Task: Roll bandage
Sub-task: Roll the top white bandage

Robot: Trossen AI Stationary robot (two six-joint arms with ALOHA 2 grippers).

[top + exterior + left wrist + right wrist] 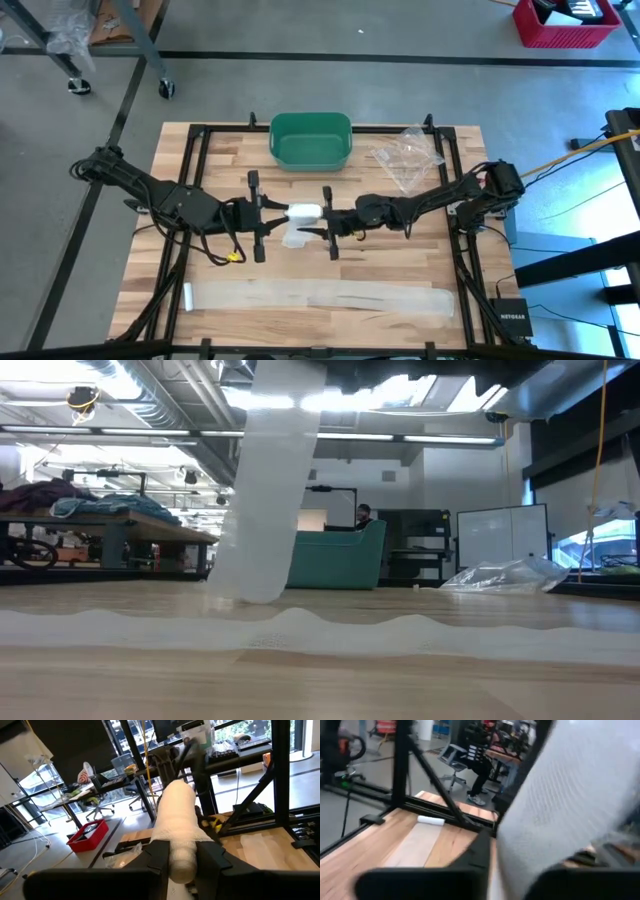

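Above the table's middle, my left gripper [283, 213] is shut on a white bandage roll [303, 212], which also shows in the left wrist view [177, 815]. A loose strip [268, 480] hangs from the roll down to the table. Its lower end [232, 598] is separate from a long length of bandage [320, 297] lying flat along the near edge. My right gripper [314, 231] faces the left one and is closing on the hanging strip [560, 805] well below the roll. My left gripper pinches the roll's near end [181, 860] between its two fingers [158, 856]. It comes level from the table's left, and the roll sticks out past the fingertips, along them, lifted clear of the table. My right gripper is about to pinch the hanging strip [296, 237] well below the roll, coming level from the table's right. The cloth itself covers only the right-hand fingertip in the right wrist view. Below my right gripper the strip hangs down, its lower end on the table.
A green bin [311, 140] stands at the far middle of the table, with a crumpled clear plastic bag [405, 155] to its right. Black frame rails [200, 180] run along the table's sides. Bare wood shows between the arms and the flat bandage.
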